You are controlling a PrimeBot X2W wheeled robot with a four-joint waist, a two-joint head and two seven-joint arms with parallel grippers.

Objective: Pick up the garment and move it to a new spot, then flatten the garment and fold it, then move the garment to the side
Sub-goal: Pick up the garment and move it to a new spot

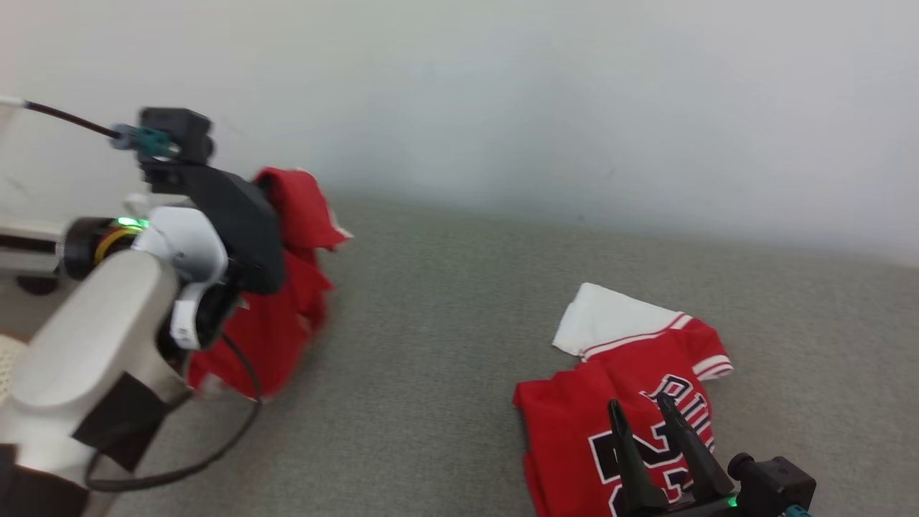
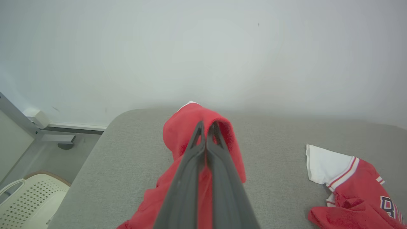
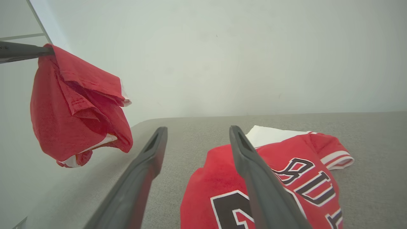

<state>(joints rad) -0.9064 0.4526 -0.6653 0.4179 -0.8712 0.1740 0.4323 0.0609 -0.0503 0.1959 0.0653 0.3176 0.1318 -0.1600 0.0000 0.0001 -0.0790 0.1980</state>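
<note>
A red garment (image 1: pixel 287 337) hangs bunched above the left part of the grey padded surface (image 1: pixel 431 323). My left gripper (image 2: pixel 206 125) is shut on its top fold (image 2: pixel 178 133), and the cloth drapes down both sides of the fingers. In the right wrist view the garment (image 3: pixel 73 105) dangles from the left gripper's fingers (image 3: pixel 19 52), clear of the surface. A second red jersey (image 1: pixel 574 424) with black lettering and a white panel lies flat at the right. My right gripper (image 1: pixel 638 403) hovers over it, open (image 3: pixel 197 130), with nothing between its fingers.
A pale wall (image 1: pixel 502 86) runs close behind the surface. The surface's rounded left edge (image 2: pixel 95 149) drops to a floor with a white perforated basket (image 2: pixel 31 197) and a grey metal frame (image 2: pixel 16 117). Bare grey surface lies between the two garments.
</note>
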